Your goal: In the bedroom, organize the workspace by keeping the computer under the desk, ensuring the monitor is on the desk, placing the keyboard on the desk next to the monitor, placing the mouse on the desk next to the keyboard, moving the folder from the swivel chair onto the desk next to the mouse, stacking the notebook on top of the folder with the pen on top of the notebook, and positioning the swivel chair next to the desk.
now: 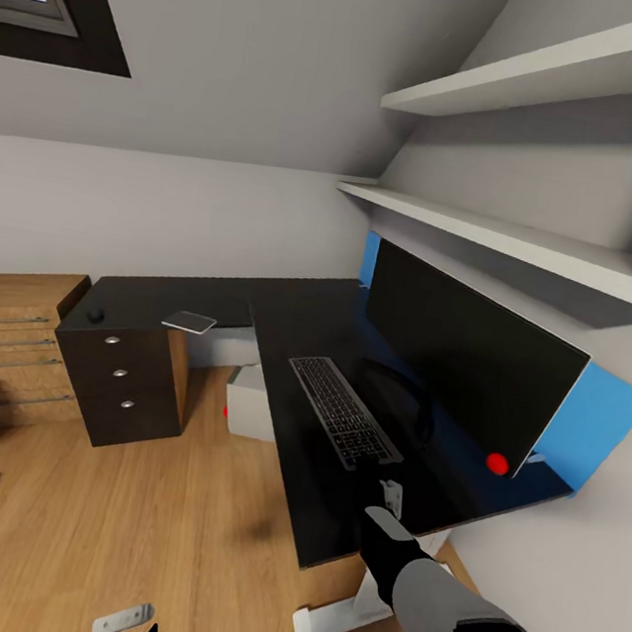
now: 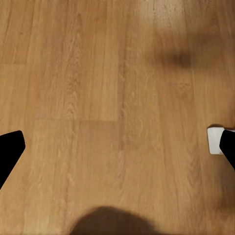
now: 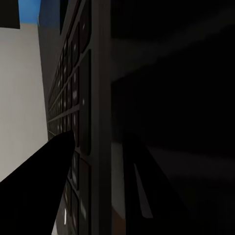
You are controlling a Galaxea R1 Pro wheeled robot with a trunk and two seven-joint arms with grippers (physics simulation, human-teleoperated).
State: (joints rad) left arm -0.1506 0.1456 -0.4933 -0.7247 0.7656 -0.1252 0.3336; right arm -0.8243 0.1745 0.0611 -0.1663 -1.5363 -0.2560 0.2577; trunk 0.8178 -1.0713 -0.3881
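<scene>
Glossy black, the L-shaped table (image 1: 295, 323) carries the monitor (image 1: 463, 370) along its blue back panel, with the grey keyboard (image 1: 343, 411) lying just in front of the screen. The right end effector (image 1: 388, 495) sits at the keyboard's near end; in the right wrist view one dark finger (image 3: 41, 188) lies against the keys, and whether it is clamped or apart I cannot tell. Far from the monitor, the small mouse (image 1: 95, 314) rests on the table's other wing. The left end effector (image 2: 117, 147) hangs over the wooden floor (image 2: 98, 88), fingers apart.
</scene>
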